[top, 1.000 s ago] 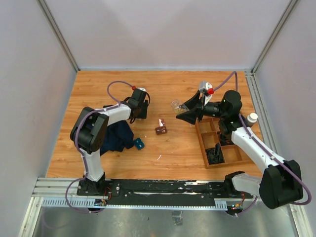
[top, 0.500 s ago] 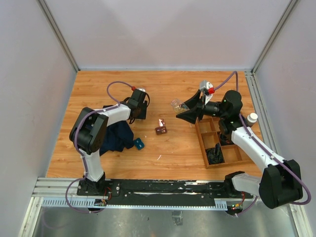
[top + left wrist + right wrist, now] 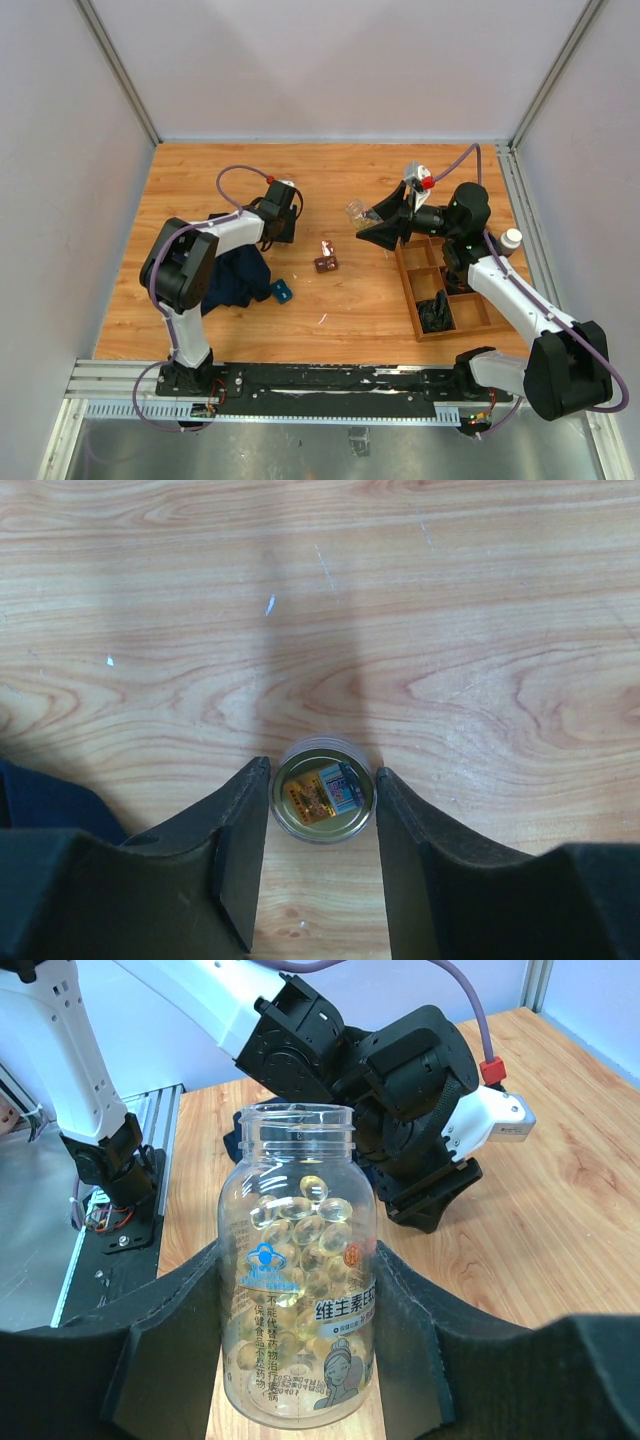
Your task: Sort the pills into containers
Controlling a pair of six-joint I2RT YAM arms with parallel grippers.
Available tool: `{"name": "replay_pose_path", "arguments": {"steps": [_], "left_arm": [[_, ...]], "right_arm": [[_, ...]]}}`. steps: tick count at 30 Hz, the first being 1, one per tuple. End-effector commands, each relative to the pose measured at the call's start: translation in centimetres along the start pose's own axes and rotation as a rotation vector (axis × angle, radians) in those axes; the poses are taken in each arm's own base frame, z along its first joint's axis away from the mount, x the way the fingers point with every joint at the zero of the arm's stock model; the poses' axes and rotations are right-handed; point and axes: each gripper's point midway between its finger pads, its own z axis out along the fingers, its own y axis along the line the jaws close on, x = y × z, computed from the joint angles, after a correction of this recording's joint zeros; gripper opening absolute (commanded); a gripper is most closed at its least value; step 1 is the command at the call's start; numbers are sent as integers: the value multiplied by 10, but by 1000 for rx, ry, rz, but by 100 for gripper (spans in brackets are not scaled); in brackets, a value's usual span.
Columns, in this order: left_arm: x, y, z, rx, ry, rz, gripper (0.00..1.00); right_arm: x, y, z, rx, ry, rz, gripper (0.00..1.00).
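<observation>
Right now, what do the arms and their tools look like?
The left arm and right arm have white links and bulky black joints. A purple cable loops to each wrist beside a red plug. The left tool and right tool have broad matte black fingers.

Pale grey walls [image 3: 330,60] enclose a wood-grain tabletop [image 3: 340,175], aluminium rail [image 3: 110,380] along its near edge.

We see the reddish-brown box [image 3: 325,263] mid-table; at its one o'clock the right gripper [image 3: 366,219] grips a clear bottle [image 3: 356,211], wooden tray [image 3: 407,290] at three.
</observation>
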Motion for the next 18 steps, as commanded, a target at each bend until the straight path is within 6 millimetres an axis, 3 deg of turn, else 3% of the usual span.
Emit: {"name": "replay_pose_path", "arguments": {"steps": [1,5,9,12,13,18], "left_arm": [[5,-1,-14,24,13,9,35],[-11,-16,-43,142,-59,-31,30],[-22,-48,-95,402,-164,-88,30],[-27,-82,-153,709,-283,-131,29],[-38,-91,-184,829,-374,-137,30],[-30,-110,-291,1290,-541,-210,29]], "right_arm": [[-3,-1,-4,-8,-12,-31,6],[2,3,-5,-36,12,-39,8],[9,8,-8,-69,53,-106,7],[10,11,-10,-77,71,-137,7],[9,11,-11,-79,72,-147,7],[5,18,-14,-79,76,-197,7]]}}
